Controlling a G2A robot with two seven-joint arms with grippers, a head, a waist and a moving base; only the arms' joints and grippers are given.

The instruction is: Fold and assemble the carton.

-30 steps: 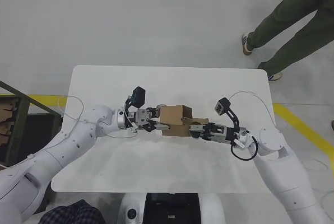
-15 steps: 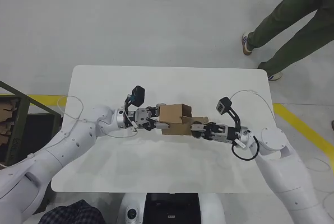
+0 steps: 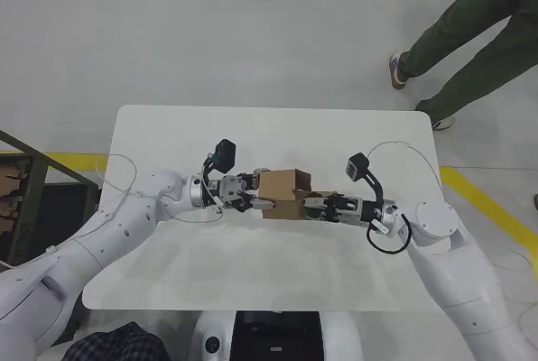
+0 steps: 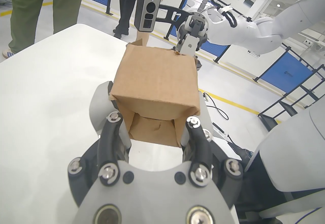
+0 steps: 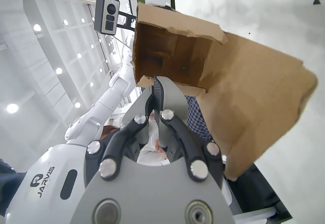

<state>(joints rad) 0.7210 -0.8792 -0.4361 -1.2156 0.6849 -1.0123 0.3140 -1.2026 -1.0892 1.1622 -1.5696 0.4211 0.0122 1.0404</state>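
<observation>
Matt brown cardboard carton [image 4: 155,78]; smooth white table [image 3: 251,262].

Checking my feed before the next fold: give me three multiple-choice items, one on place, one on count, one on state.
1. The carton is: A on the floor; B between left gripper and right gripper; C on a shelf.
2. Cartons being held: A one; B two; C four.
3. Its end facing the right gripper: A taped shut; B open, flap out; C crushed flat.
Answers: 1 B, a gripper at each end; 2 A, one brown box; 3 B, inside shows.
</observation>
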